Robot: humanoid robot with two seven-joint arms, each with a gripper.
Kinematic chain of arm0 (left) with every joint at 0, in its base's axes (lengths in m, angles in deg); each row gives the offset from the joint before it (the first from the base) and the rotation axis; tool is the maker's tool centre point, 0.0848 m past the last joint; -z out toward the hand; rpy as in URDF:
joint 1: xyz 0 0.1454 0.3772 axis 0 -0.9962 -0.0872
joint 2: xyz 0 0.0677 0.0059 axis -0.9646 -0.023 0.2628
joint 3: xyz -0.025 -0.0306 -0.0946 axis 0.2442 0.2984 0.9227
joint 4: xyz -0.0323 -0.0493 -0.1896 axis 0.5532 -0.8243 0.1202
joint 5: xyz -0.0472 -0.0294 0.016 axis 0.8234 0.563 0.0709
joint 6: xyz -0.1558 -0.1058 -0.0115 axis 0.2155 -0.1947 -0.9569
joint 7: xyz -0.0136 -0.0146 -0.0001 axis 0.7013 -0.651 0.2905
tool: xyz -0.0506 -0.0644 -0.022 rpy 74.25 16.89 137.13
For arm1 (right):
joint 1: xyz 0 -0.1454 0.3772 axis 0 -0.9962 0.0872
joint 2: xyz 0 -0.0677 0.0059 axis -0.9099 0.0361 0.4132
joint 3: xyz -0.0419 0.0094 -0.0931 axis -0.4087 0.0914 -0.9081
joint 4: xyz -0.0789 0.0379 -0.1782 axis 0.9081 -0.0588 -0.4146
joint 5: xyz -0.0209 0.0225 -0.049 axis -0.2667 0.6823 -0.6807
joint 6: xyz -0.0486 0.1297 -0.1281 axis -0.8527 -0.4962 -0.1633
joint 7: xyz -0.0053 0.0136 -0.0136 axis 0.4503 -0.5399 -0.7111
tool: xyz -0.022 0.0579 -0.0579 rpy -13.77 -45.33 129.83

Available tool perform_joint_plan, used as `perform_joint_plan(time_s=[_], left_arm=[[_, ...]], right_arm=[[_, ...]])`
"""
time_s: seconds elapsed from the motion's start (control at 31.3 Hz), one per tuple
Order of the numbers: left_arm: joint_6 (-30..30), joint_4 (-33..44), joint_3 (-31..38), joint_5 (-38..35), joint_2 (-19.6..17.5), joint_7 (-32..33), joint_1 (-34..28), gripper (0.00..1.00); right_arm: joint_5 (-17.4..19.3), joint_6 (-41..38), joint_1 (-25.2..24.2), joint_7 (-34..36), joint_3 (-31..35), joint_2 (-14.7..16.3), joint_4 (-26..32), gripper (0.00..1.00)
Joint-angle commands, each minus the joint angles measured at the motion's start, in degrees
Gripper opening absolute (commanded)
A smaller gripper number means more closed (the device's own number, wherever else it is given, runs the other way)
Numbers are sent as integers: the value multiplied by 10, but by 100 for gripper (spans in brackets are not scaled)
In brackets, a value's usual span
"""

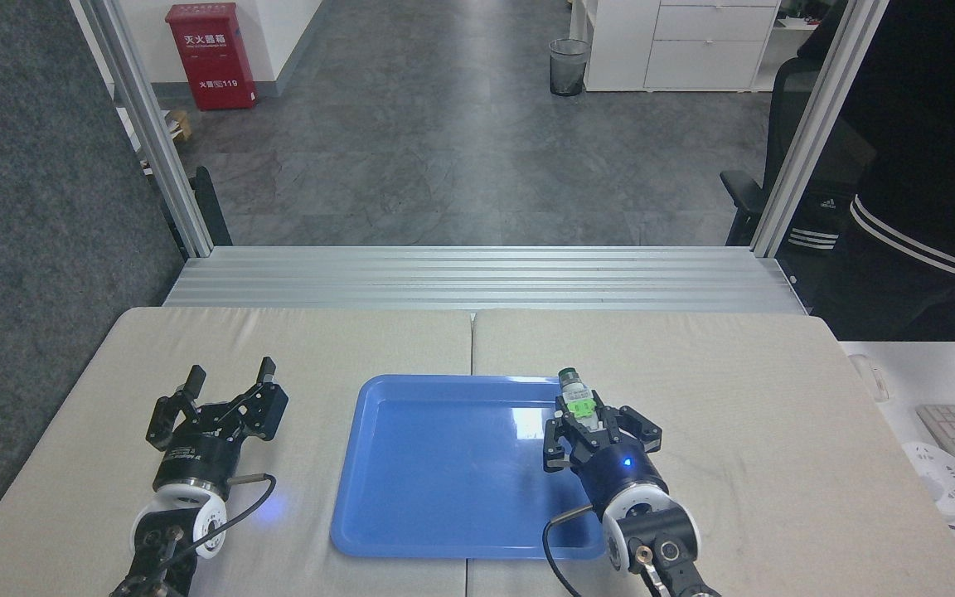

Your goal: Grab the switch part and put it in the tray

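While the right gripper (pixel 581 412) is pinching the switch part (pixel 577 395) between its fingers, the pick-up half of the job is looking done and only the placing is left. That small whitish piece with its green middle and dark round end is sticking up out of the jaws, and it is hanging over the right edge of the blue tray (pixel 444 497), near the far right corner, not lying in it. Whether it is clear of the rim or brushing it, I cannot tell from this angle. Nothing is sitting in the tray; its glossy floor is only catching a light reflection. The left gripper (pixel 229 380) is held above the padded table (pixel 295 340) well to the left, fingers spread and holding nothing. Lowering and releasing are, I judge, what is remaining.
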Motion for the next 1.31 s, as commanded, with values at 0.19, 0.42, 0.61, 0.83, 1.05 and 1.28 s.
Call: perform_joint_plan(time_s=[0.19,0.42,0.61,0.83,1.05,1.28], left_arm=[[0,-1,0,0,2,0,-1,100],[0,-1,-1,0,5,0,-1,100],[0,-1,-1,0,5,0,-1,100],[0,-1,0,0,4,0,-1,100],[1,0,0,0,4,0,-1,100],[1,0,0,0,5,0,-1,100]], right_arm=[[-18,4,-7,-39,-116,-51,-95,0],[-19,4,-8,-44,-123,-53,-112,0],[-7,10,-8,-36,-114,-53,-103,94],[63,7,-1,-9,-59,-58,-65,98],[69,4,34,-9,9,-53,-56,98],[88,-27,67,1,117,2,-57,98]])
